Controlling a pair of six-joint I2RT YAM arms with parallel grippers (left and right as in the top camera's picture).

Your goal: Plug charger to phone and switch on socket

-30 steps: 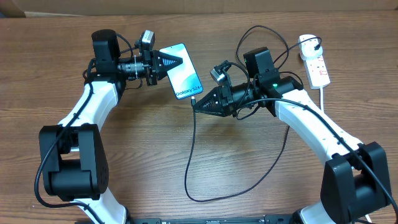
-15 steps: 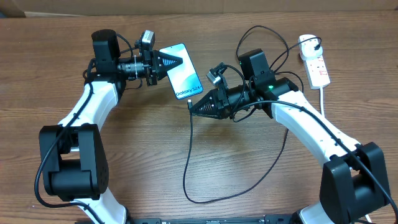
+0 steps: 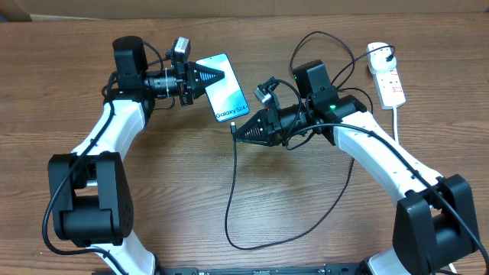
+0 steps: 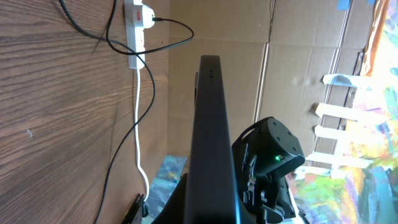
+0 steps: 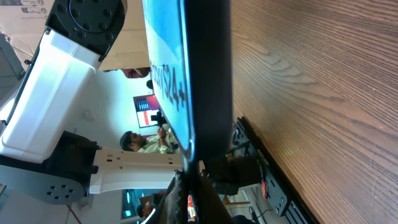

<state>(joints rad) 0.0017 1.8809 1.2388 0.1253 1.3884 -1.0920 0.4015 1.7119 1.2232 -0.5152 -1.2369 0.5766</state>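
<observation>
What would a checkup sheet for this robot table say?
Surface: wooden table.
Job's things: phone, screen lit; power strip far right, charger plugged into it, switch unclear.
Clutter: nothing seen.
Jaws: left jaws shut on phone's edge; right jaws shut on charger tip beside phone's lower end.
Cables: charger loops across table; white cord leaves strip.
Surroundings: cardboard panels.

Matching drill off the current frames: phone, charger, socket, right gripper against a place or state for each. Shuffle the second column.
1. phone
2. charger
3. socket
4. right gripper

A. white, at the far right of the table
B. shut on the charger's tip end
C. gripped at one end by the left gripper
D. black, looping over the table

Pairs: 1-C, 2-D, 3-A, 4-B
</observation>
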